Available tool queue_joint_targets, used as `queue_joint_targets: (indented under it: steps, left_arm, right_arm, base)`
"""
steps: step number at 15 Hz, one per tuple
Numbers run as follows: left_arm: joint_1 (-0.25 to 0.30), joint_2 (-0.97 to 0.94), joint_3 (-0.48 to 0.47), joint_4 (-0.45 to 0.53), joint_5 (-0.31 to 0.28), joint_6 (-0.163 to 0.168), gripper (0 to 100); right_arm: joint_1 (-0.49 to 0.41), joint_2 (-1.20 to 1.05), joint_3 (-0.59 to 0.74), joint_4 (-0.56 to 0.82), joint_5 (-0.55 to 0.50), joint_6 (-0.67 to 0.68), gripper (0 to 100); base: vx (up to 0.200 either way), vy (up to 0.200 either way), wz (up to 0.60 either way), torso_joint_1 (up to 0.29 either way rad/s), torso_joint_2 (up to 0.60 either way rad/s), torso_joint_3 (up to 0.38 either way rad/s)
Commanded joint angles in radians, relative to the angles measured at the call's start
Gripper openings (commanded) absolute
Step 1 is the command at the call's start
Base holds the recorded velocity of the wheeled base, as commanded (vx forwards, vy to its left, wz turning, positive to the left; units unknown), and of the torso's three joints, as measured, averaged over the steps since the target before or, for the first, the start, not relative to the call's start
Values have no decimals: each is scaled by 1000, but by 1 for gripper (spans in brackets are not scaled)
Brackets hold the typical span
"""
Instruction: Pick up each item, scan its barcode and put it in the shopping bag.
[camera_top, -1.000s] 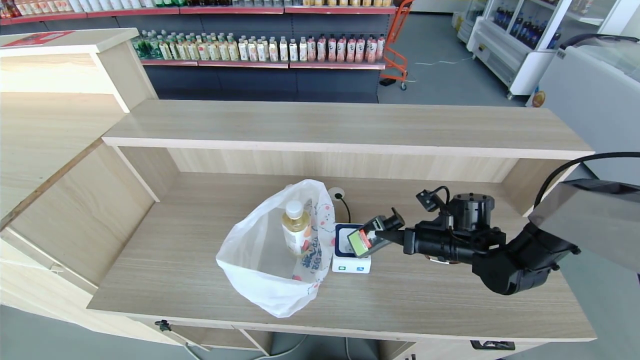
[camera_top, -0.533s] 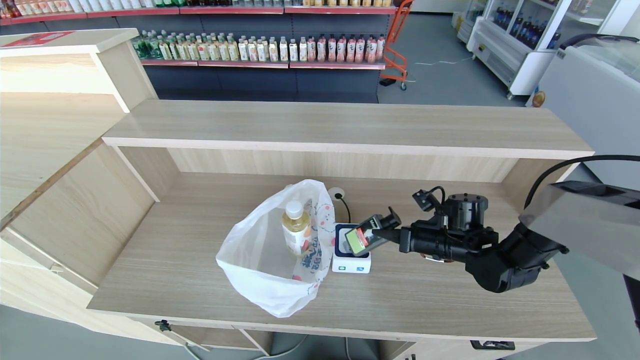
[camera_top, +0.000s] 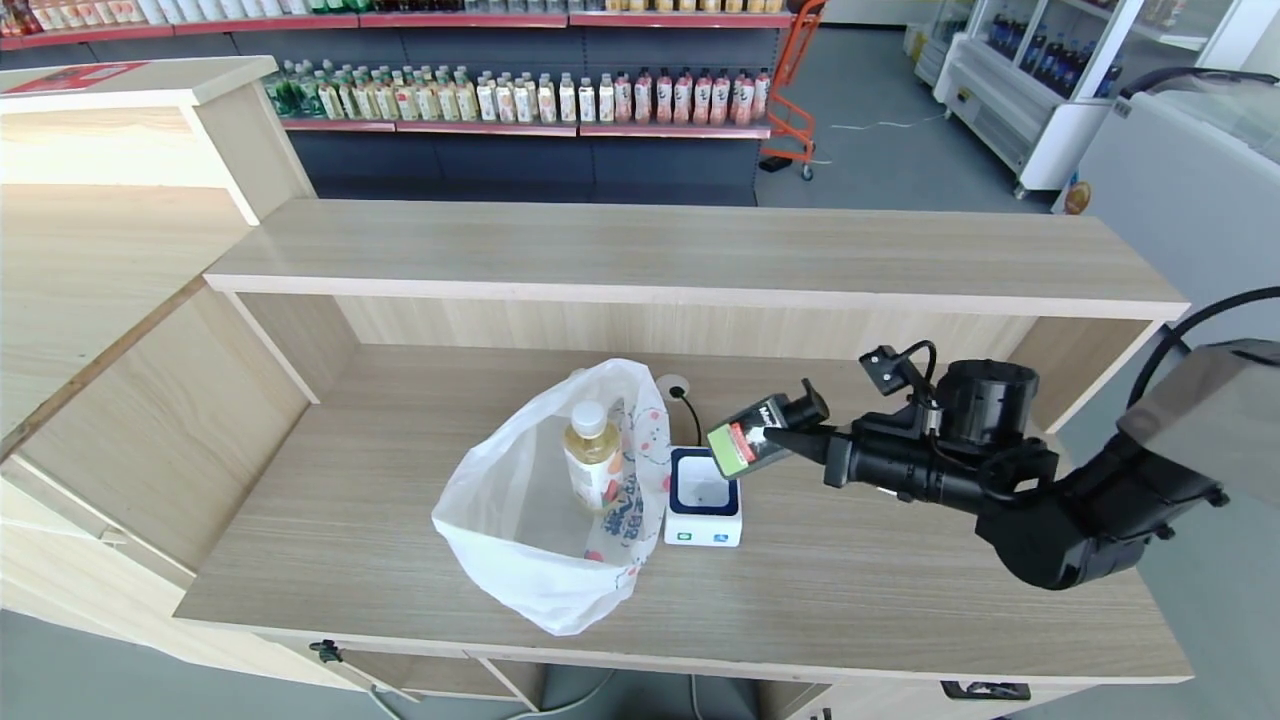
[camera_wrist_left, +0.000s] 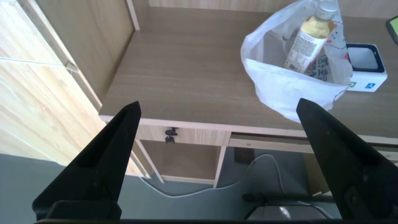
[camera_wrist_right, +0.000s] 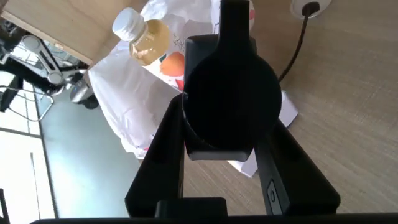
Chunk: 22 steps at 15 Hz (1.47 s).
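Right gripper (camera_top: 778, 432) clamped on dark bottle (camera_top: 742, 443), above scanner (camera_top: 703, 497), toward its right; shopping bag (camera_top: 520, 520) just left of scanner; left gripper (camera_wrist_left: 217, 106) spread wide.

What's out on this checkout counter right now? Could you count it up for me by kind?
Shopping bag: 1
Drink bottle: 1, standing inside the Shopping bag
Scanner: 1
Small dark container: 1, gripped by the right hand
Total: 4
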Motion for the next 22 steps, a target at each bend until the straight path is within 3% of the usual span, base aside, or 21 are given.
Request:
queue_joint_targets:
  steps: [1,4,6,10,17,22]
  left_arm:
    - [0,0,0,0,0,0,100]
    - [0,0,0,0,0,0,100]
    - [0,0,0,0,0,-5,100]
    - [0,0,0,0,0,-3,100]
    - [0,0,0,0,2,6,100]
    - [0,0,0,0,0,0,100]
  right_arm:
    - [-69,-206,183,-110,-21,-191,0]
    - [-121,-337,367,-162,-19,-198,0]
    - [-137,-386,421,-164,-19,-158,0]
    - [-138,-461,450,-107,-21,-55,0]
    - [-94,-456,441,-42,-21,-43,0]
    - [-54,-383,453,-49,-28,-90,0]
  base:
    - [0,0,0,0,0,0]
    - [0,0,0,0,0,0]
    - [0,100,0,1,1,1]
    - [0,200,0,1,1,6]
    - [0,200,0,2,0,2]
    - [0,0,0,0,0,0]
